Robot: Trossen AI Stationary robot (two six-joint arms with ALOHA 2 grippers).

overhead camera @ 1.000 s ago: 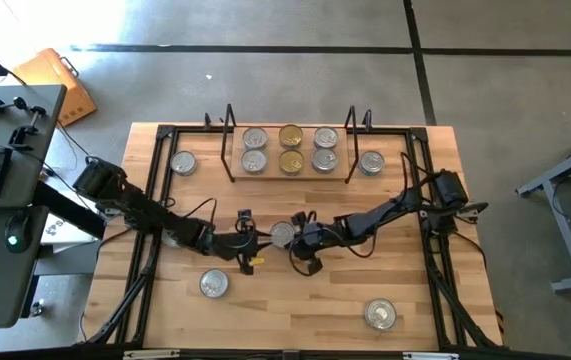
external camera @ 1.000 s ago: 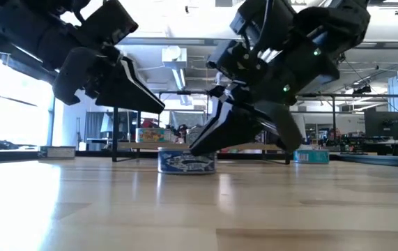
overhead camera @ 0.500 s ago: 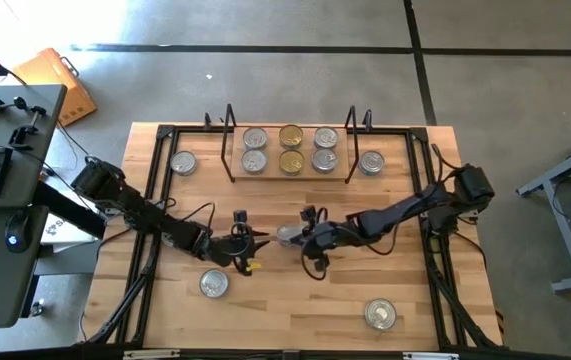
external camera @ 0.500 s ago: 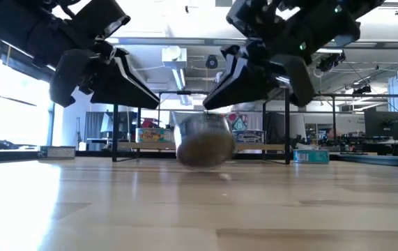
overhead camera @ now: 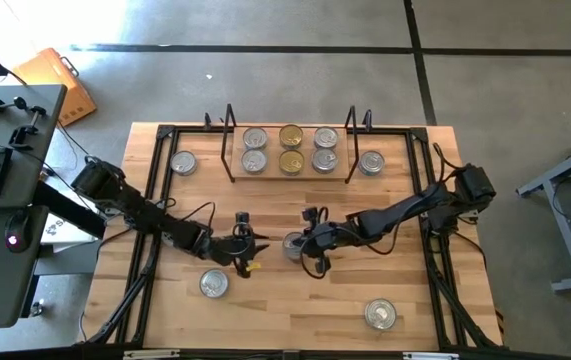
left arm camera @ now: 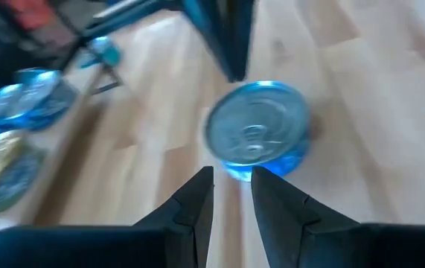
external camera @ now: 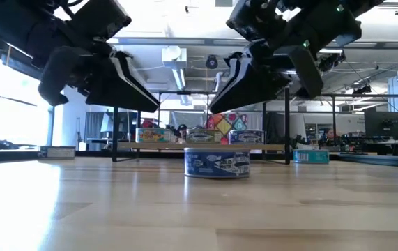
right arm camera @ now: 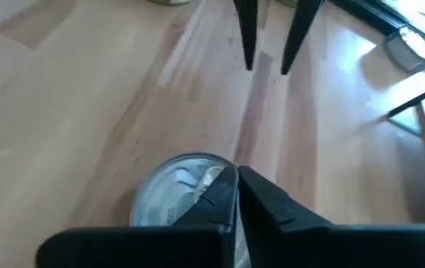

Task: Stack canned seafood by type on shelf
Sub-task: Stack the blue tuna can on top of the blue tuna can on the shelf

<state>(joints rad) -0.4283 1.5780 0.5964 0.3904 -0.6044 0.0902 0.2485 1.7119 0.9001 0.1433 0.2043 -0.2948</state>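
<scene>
On table, tin sits btwn left pincer, narrowly apart, & right pincer, closed, empty.

A silver-topped, blue-labelled tin stands upright at the table's centre. At twelve o'clock, six tins fill the wire-ended shelf.

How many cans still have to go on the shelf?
Six tins already sit on the shelf. In hand: nothing, though both the left gripper and shut right gripper hover by the middle tin. Left: that tin plus five more on the table, so six.
</scene>
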